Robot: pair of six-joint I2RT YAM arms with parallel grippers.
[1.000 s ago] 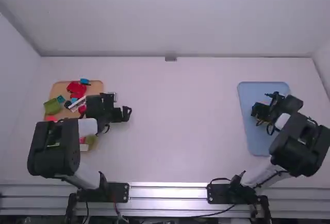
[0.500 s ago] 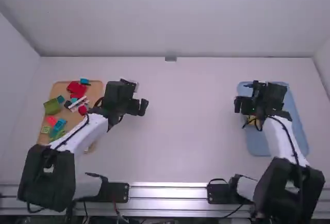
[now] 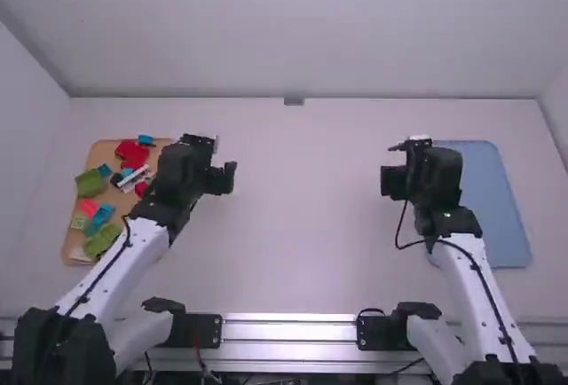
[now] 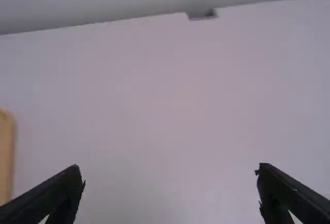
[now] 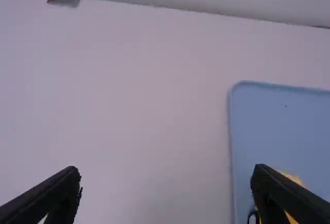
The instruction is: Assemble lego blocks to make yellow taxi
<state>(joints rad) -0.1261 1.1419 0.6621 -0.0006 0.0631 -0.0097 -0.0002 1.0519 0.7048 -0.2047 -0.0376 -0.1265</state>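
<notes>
Yellow build: Although one of my right fingers partly hides it, I can see yellow pieces (image 5: 293,178) in the blue tray (image 3: 486,203); whether the taxi is finished, I cannot tell.
Blue tray risk: if I swing the right arm back low, a finger could clip the yellow pieces, and a loose joint might part.
Wood tray risk: the blocks (image 3: 90,183) lie crowded in the wood tray (image 3: 103,149); a careless left descent would likely shove neighbours aside or pinch two together.
Judgement: I read this as a pause clear of the work; should more parts be needed, I would check the build first.
Left arm: forearm slants away from its base, with the left gripper (image 4: 170,182) over the bare surface (image 3: 306,234), just beside the wood tray, towards the middle.
Right arm: reaches away from its base and leans inward, the right gripper (image 5: 166,182) just off the blue tray's inner edge.
Fingers: both pairs spread wide, nothing between them.
</notes>
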